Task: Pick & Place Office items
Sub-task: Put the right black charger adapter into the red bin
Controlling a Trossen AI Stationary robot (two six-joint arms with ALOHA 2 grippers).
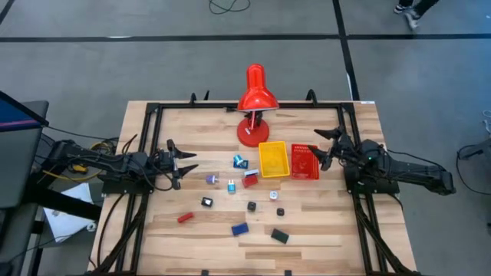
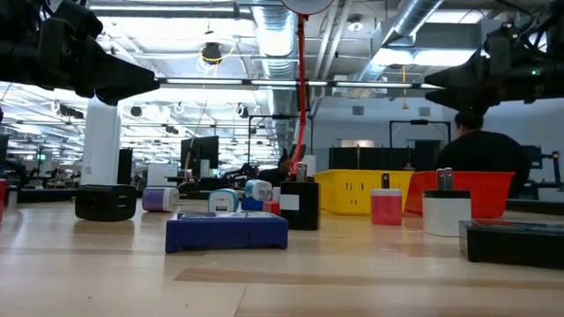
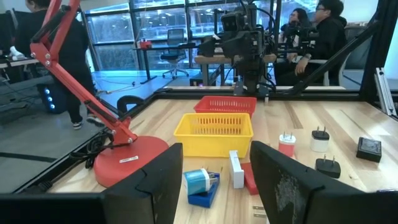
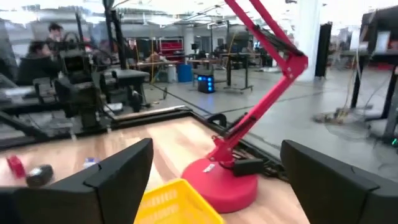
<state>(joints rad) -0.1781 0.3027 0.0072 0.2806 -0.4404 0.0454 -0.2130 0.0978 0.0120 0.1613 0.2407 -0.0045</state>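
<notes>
Progress, judged: early. The yellow tray [image 1: 274, 159] looks empty, the red tray's [image 1: 304, 162] contents cannot be told, and every visible piece lies on the table [image 1: 322, 222].

Right gripper [image 1: 326, 149]: fingers spread wide, holding nothing, beside the red tray.

Left gripper [image 1: 186, 162]: fingers parted, nothing between them.

Office items [image 1: 244, 180], ahead of the left gripper, nearest first: about five clustered short of the yellow tray; about seven scattered beyond, toward the table's front edge. Roughly twelve.

Trays: two. Red desk lamp [image 1: 254, 98]: one.

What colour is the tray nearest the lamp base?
Yellow tray; clearest in the high view.
</notes>
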